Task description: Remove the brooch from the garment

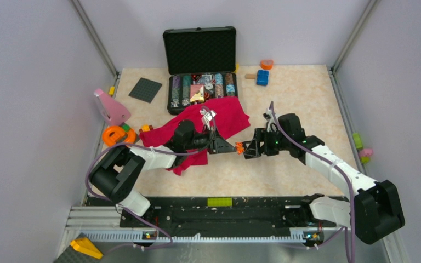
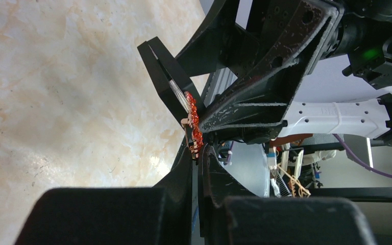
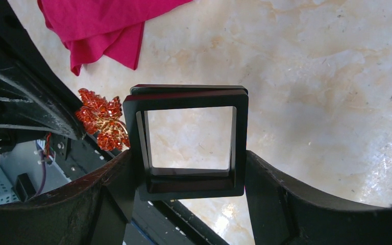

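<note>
L gripper (image 2: 198,153) pinched shut on brooch (image 3: 101,120), clear of garment (image 1: 222,118). R gripper (image 3: 191,178) clamped on black frame (image 3: 189,97). Brooch sits just beside frame's edge, L-arm side.

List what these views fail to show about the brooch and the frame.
Top view: brooch too small for detail.
Left wrist view: brooch seen edge-on; whether it touches the black frame is unclear.
Right wrist view: brooch's far edge hidden behind the black frame; its pin unseen.
</note>
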